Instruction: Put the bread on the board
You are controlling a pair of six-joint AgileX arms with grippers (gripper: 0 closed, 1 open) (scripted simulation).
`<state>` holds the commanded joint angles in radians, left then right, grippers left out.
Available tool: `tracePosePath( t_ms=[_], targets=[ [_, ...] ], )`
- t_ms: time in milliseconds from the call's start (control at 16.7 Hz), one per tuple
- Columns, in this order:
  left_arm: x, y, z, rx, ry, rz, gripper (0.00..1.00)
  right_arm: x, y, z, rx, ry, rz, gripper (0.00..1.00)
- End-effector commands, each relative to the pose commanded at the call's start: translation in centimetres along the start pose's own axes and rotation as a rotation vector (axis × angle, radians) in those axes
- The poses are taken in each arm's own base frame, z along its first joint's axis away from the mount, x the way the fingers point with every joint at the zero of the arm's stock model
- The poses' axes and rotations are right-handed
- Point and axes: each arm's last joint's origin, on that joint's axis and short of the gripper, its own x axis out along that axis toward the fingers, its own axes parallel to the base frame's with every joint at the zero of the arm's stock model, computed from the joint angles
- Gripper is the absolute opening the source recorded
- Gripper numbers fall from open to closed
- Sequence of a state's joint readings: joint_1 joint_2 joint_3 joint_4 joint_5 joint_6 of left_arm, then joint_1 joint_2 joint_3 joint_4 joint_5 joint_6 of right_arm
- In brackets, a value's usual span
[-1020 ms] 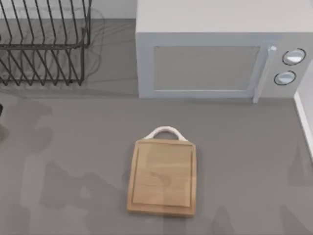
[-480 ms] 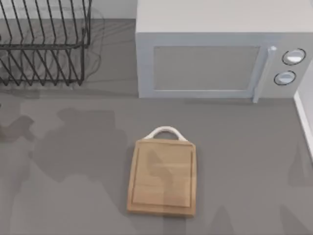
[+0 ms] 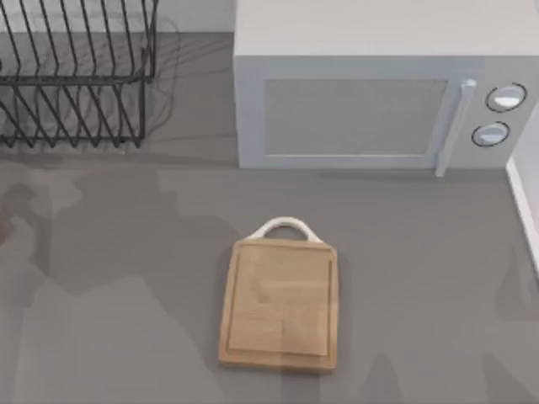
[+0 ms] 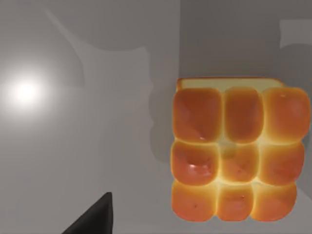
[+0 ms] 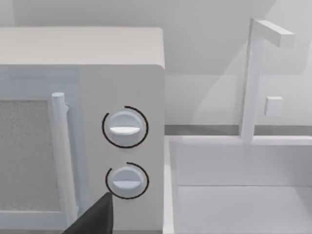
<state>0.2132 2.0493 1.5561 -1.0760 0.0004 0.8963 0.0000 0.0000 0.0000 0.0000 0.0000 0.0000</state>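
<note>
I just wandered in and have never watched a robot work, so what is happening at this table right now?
Nothing is being held yet. The rectangular light-wood cutting board with a white loop handle lies bare on the grey table, in front of the white microwave, with a black wire dish rack at the table's far left. The left wrist view looks down on the golden-orange pull-apart bread, resting on the grey surface with the left end effector above it. The right arm faces the microwave's two round dials.

No readable text, label, brand, number or sign stands on the microwave [image 3: 370,93], its dials [image 5: 125,127], the board [image 3: 280,305] or the bread [image 4: 233,148].
</note>
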Motion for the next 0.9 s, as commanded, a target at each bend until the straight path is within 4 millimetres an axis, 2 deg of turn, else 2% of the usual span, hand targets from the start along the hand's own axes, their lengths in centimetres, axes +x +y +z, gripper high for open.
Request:
tracePosePath(
  t_ms=[240,660,900],
  targets=[
    [0.6,-0.1,0.1,0.001,0.001,-0.002,1.00,0.0,0.0,0.0,0.000,0.000,0.000,1.00],
    [6.8,0.0,0.0,0.000,-0.001,0.001,1.00,0.0,0.0,0.0,0.000,0.000,0.000,1.00],
    [7.0,0.0,0.0,0.000,0.000,0.000,1.00,0.0,0.0,0.0,0.000,0.000,0.000,1.00]
  ],
)
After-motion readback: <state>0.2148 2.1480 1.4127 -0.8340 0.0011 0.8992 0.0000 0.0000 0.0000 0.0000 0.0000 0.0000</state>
